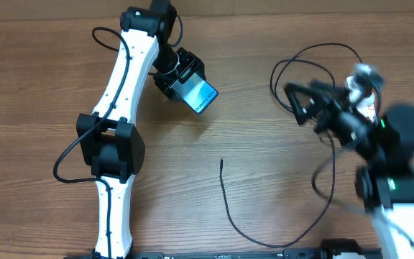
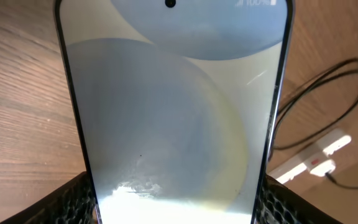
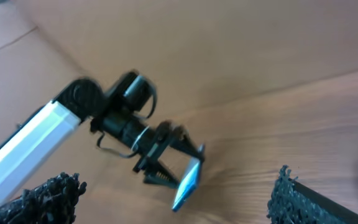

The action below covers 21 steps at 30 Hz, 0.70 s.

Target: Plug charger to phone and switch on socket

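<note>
My left gripper (image 1: 185,80) is shut on the phone (image 1: 199,95), holding it lifted and tilted at the back of the table. In the left wrist view the phone (image 2: 176,99) fills the frame, with a finger (image 2: 73,199) on each long edge. The charger (image 1: 228,205), a thin black cable, lies on the wood with its free tip in mid-table, pointing away from me. The white socket (image 2: 316,158) lies at the right; in the overhead view the socket (image 1: 364,75) is partly hidden behind my blurred right arm. My right gripper (image 1: 293,104) is open and empty, facing the phone (image 3: 188,177).
Black cable loops (image 1: 315,57) lie by the socket at the back right. The left arm's white link (image 1: 117,108) stretches from the front edge to the back. In the right wrist view the left arm (image 3: 36,137) reaches from the lower left into the middle.
</note>
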{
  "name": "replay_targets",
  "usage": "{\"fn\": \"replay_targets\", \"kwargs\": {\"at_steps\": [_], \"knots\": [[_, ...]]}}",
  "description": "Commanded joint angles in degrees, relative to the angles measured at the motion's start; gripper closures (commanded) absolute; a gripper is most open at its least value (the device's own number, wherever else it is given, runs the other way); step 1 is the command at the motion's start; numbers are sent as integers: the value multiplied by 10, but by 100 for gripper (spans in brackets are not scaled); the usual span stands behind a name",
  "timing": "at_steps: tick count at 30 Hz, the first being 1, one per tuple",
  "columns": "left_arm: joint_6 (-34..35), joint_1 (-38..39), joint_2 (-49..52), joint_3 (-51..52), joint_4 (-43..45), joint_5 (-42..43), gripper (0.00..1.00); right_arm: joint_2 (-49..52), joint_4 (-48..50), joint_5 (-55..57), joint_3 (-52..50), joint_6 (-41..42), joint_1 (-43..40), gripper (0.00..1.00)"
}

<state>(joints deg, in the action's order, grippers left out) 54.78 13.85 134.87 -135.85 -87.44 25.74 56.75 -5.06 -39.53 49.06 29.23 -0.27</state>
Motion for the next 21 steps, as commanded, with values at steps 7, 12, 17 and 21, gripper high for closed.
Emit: {"fn": "replay_targets", "kwargs": {"at_steps": [7, 12, 17, 21], "knots": [[86, 0, -7, -55, -21, -56, 96, 231, 93, -161, 15, 151, 3, 0], [127, 6, -7, -57, -27, -80, 96, 324, 94, -172, 15, 336, 3, 0], [170, 15, -7, -57, -27, -87, 96, 361, 100, -177, 15, 296, 15, 0], [213, 31, -7, -57, -26, -121, 96, 362, 111, -173, 15, 253, 34, 0]]}}
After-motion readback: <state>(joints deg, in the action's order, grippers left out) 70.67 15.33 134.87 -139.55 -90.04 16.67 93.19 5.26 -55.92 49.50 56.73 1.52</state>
